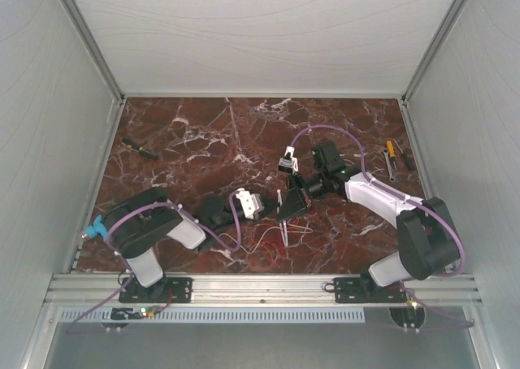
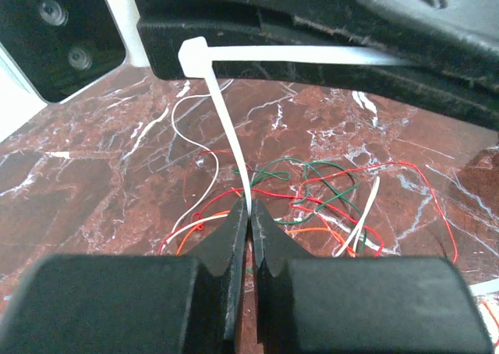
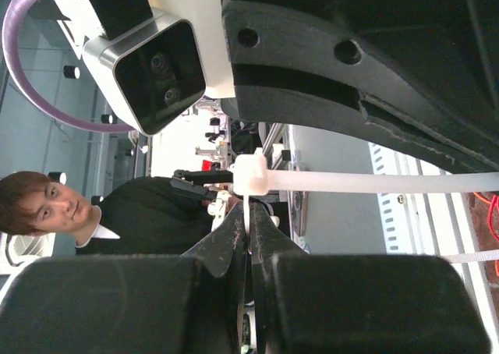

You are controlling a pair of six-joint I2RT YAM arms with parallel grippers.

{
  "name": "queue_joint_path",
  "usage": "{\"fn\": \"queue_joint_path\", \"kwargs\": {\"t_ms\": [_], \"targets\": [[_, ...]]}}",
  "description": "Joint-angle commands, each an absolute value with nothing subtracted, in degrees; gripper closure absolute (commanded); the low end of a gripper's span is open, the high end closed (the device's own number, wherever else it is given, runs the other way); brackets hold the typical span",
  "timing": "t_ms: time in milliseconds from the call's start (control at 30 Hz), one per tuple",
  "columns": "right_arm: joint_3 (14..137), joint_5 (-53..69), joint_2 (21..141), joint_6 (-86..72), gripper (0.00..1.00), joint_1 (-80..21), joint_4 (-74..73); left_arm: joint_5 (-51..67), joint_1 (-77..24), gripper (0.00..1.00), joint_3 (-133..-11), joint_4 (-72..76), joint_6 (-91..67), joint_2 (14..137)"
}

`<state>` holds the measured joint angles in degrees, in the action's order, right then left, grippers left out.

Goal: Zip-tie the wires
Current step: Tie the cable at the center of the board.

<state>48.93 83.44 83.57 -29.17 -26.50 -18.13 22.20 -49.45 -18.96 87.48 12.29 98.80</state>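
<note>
You have the zip tie (image 2: 226, 136) up in the air between the two arms, over the middle of the surface (image 2: 93, 175) towards its near edge. Your left end effector (image 2: 249, 214) is clenched on the tie's thin tail. From there the tail slants up and to the left to the head (image 2: 193, 58), and the strap's long axis runs off level to the right, along the underside of the other arm's finger. Your right end effector (image 3: 249, 217) is also clamped, on a short length of strip just below the head. The views are too cramped to tell which part of the strap that is, or whether the loop is closed. The wires (image 2: 308, 200) lie loose on the surface below and beyond the left fingertips, apart from the tie, in a low tangle of red, orange, white and green. Your left arm is the nearer to them, so the coming move turns on getting the strap down and around those strands. No tray or bin shows, and I cannot see any strand inside the tie's loop.
</note>
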Motion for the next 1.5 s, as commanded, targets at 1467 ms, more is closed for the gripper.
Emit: {"fn": "queue_joint_path", "kwargs": {"t_ms": [1467], "targets": [[48.39, 84.32, 83.38, -39.08, 1.0, -22.82, -11.98, 3.78, -60.3, 1.0, -16.29, 85.73, 42.42, 92.26]]}}
